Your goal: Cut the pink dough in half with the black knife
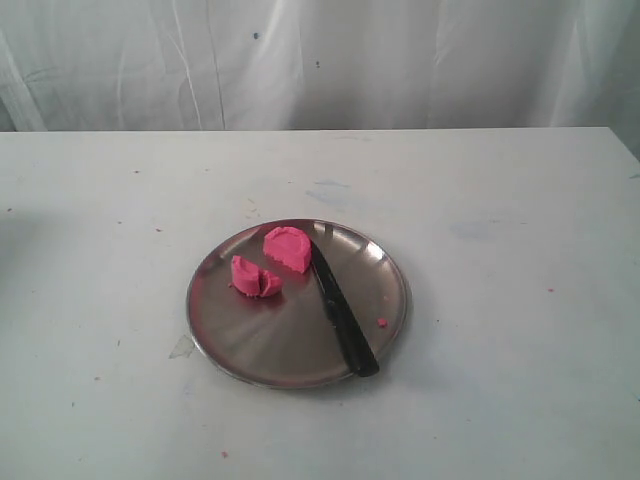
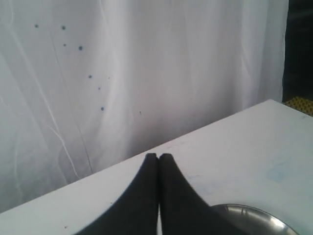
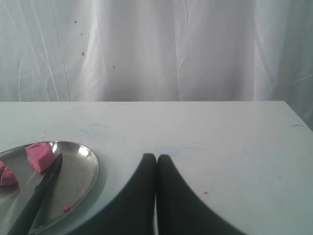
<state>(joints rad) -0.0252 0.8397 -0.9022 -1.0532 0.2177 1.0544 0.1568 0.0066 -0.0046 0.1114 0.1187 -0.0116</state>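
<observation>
Exterior view: two matte pink dough (image 1: 271,263) lumps lie apart on a round shiny steel plate (image 1: 250,345), the slim glossy black knife (image 1: 340,311) beside them. Left wrist view: the left hand (image 2: 158,156) is pressed together above the pale desk (image 2: 244,142). Right wrist view: the right hand (image 3: 156,157) is together, empty, dough and knife off to its side.

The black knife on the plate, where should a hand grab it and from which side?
Take the black knife by its handle, the thicker end resting on the plate rim nearest the camera in the exterior view. Come from above, fingers across the handle. The blade tip points toward the pink dough, so the rim end is likely clearer and slightly raised.
</observation>
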